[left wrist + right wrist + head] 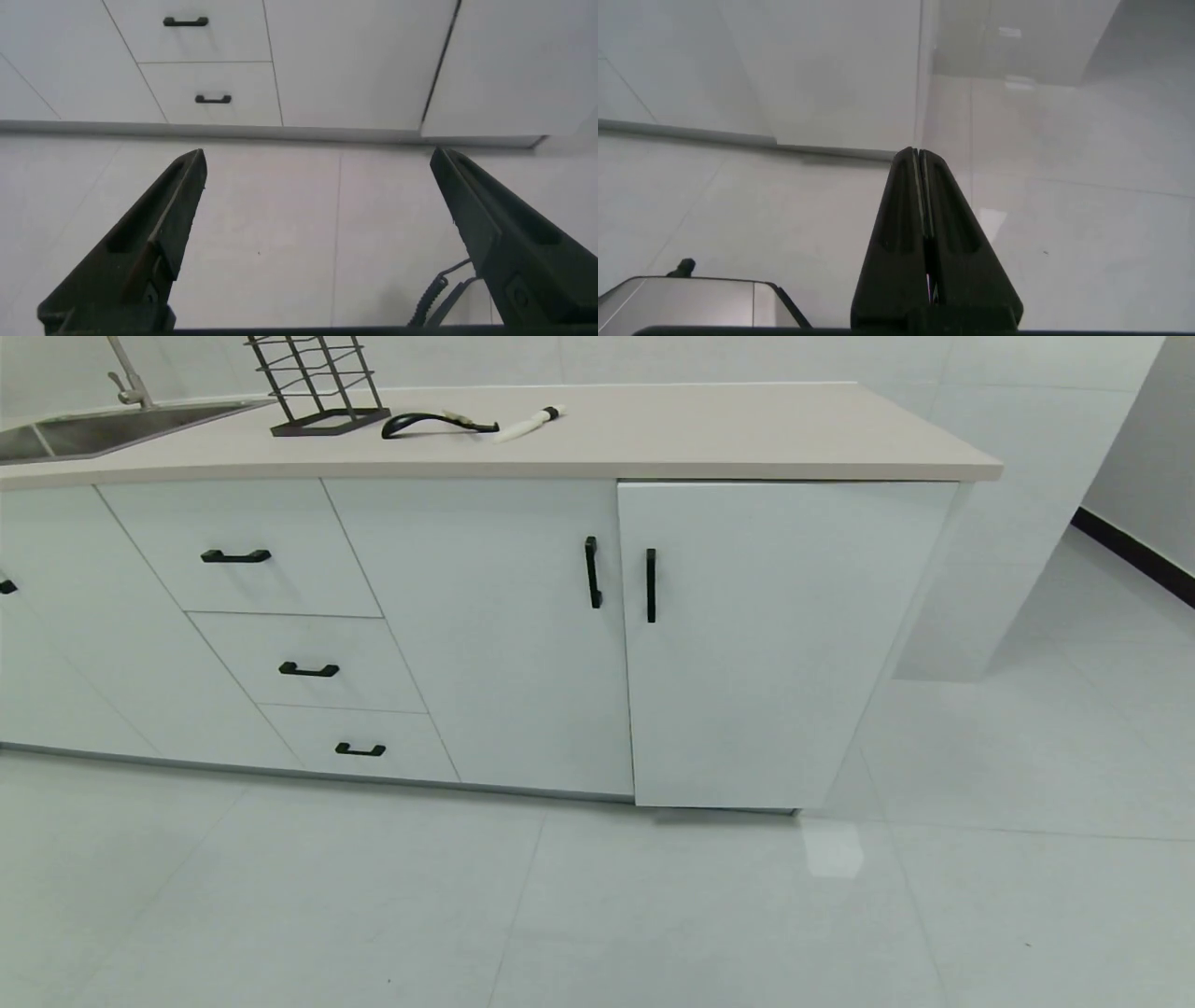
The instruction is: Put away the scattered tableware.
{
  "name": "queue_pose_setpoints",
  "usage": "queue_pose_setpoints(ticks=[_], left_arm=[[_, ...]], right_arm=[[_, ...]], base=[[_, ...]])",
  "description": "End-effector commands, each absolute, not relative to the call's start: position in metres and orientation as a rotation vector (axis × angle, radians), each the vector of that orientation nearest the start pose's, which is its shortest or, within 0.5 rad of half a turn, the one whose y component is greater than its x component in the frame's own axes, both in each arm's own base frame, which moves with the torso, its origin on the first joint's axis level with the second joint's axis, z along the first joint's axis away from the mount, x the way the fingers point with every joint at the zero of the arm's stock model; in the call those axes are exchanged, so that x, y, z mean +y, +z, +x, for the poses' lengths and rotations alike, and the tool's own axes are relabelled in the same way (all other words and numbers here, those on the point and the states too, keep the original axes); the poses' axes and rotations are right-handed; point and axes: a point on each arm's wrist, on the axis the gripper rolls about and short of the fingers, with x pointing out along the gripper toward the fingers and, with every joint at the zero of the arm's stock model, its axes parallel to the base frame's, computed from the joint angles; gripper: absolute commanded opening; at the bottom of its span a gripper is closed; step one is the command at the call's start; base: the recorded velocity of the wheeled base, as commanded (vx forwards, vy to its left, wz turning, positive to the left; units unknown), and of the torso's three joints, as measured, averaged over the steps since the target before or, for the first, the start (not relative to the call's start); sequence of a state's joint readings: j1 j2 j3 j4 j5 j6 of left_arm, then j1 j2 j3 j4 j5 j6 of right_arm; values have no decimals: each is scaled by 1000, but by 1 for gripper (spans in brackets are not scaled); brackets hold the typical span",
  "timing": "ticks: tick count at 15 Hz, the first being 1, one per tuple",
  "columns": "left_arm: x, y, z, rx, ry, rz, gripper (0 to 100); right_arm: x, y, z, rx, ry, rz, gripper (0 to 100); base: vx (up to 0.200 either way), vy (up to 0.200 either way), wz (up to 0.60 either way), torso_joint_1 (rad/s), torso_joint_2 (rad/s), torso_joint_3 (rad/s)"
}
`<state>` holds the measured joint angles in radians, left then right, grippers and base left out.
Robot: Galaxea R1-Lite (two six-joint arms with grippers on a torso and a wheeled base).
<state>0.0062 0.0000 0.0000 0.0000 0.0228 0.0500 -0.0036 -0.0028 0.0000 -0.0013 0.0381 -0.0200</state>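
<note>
In the head view, a smooth pale counter is seen over flat white cabinets. On it lies a black ladle, curved and glossy, with a slim white utensil just beside it. The utensil has a dark band at one end, and its kind cannot be told. A black wire rack stands next to the ladle, and a steel sink is set in farther left. Three drawers with thin black bar handles are stacked below the rack.

In the left wrist view, the left gripper is held well above the glossy tiled floor. Its dark tapered fingers are spread wide with nothing between them.

In the right wrist view, the right gripper is pressed together on nothing, also well above the floor.

The approach is judged to be the step in hand, with nothing yet picked up. The counter must be neared and an arm raised to its height before the ladle's thin handle can be taken.
</note>
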Motion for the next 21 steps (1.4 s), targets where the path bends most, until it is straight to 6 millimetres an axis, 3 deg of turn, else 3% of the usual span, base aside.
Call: queue_pose_setpoints(ticks=[1, 21], left_arm=[[0, 75, -23, 1, 29, 49, 100], [0, 75, -23, 1, 29, 52, 100]], right_arm=[[1, 76, -23, -2, 31, -14, 0], [1, 76, -23, -2, 21, -6, 0]], base=[[200, 200, 0, 7, -2, 7], [0, 200, 0, 4, 3, 2]])
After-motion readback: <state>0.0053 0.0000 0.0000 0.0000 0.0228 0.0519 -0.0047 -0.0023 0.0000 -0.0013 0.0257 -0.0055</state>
